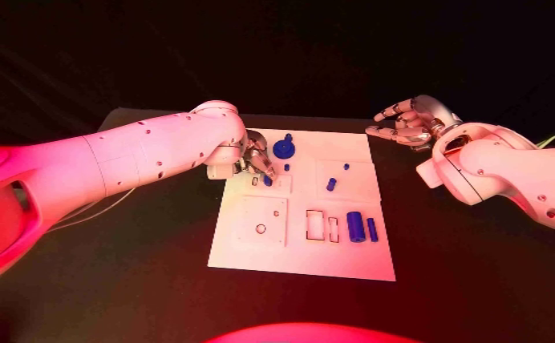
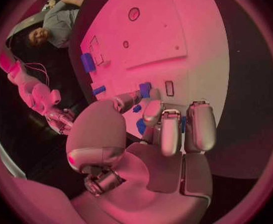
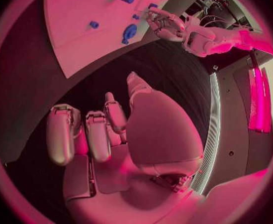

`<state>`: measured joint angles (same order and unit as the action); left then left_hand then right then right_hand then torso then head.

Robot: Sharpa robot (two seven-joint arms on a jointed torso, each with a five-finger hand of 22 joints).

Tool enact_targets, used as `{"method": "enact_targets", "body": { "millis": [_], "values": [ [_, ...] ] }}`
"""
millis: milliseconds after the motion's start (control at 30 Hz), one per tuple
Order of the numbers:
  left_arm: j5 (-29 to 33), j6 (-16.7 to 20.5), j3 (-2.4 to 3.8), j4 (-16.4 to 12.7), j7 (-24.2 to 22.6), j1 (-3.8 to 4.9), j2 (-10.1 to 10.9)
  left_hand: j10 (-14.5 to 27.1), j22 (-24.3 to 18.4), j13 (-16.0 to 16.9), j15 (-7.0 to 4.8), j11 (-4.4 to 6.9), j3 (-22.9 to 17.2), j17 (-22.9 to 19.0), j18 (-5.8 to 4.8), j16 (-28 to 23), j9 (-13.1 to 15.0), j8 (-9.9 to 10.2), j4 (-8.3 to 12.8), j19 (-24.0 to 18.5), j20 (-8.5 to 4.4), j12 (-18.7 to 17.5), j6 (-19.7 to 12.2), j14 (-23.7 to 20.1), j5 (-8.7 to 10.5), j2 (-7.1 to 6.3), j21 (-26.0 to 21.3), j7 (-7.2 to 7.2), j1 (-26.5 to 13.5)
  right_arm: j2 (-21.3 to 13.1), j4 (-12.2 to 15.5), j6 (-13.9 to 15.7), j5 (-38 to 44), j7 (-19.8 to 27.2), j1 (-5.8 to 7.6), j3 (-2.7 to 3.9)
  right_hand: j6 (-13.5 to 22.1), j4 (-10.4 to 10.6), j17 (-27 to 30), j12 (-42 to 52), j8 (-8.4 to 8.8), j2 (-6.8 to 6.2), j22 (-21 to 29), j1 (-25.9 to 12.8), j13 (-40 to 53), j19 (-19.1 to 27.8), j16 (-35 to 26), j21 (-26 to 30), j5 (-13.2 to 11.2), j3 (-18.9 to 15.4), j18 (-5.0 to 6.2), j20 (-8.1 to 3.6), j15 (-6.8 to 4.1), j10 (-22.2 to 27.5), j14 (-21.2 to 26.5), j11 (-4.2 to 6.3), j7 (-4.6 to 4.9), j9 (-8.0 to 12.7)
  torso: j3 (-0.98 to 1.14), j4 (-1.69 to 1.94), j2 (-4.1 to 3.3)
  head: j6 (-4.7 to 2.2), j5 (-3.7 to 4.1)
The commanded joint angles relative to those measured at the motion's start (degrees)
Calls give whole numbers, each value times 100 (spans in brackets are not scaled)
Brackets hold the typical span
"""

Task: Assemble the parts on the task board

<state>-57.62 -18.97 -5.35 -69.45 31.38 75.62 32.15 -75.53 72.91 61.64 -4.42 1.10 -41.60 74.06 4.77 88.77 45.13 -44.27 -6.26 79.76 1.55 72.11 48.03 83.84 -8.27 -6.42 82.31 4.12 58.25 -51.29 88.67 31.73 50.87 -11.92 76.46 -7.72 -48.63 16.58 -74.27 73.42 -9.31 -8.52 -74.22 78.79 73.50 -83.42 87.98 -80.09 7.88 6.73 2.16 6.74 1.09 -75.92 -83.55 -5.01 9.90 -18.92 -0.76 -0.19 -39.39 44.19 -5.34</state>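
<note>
On the black worktop lay the white task board, with the left hand reaching over its far left corner, fingertips pinching a small blue part above the board. Just beside it stood a round blue part. Near the board's near right lay a blue cylinder. Off the board's far right corner hovered the right hand, fingers loosely spread, holding nothing.

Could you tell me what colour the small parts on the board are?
Blue parts, clearest in the head view.
</note>
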Motion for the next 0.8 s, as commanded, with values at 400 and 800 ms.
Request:
{"method": "enact_targets", "body": {
  "millis": [400, 800],
  "values": [
    [10, -23, -44, 8, -3, -62, -54, -241, 141, 143, -94, 140, -240, 1594, -132, 123, 619, -111, -203, 114, -37, 120, 498, 616, -115, 297, 83, -289, -121, -9, 15, -13, 16, 20, -3, 2, 28, 0, -1052, -78, -132, 41, -967, -221, -36, -242, -45, 56, 27, -20, 25, -44, -59, 79, -514, 7, -5, 35, 2, 2, 1, 12, 24],
    [1, -15, -48, 33, -4, -63, -73, -258, 151, 172, -103, 150, -54, 1594, -134, 123, 646, -81, -316, 122, -47, 132, 529, 616, -111, 293, 84, -300, -198, -10, 18, -10, 22, 28, -3, 2, 30, 1, -1045, -82, -135, 40, -963, -225, -40, -240, -49, 63, 27, -23, 26, -45, -60, 83, -512, 7, -5, 36, -1, 1, 2, 15, 35]
  ]
}}
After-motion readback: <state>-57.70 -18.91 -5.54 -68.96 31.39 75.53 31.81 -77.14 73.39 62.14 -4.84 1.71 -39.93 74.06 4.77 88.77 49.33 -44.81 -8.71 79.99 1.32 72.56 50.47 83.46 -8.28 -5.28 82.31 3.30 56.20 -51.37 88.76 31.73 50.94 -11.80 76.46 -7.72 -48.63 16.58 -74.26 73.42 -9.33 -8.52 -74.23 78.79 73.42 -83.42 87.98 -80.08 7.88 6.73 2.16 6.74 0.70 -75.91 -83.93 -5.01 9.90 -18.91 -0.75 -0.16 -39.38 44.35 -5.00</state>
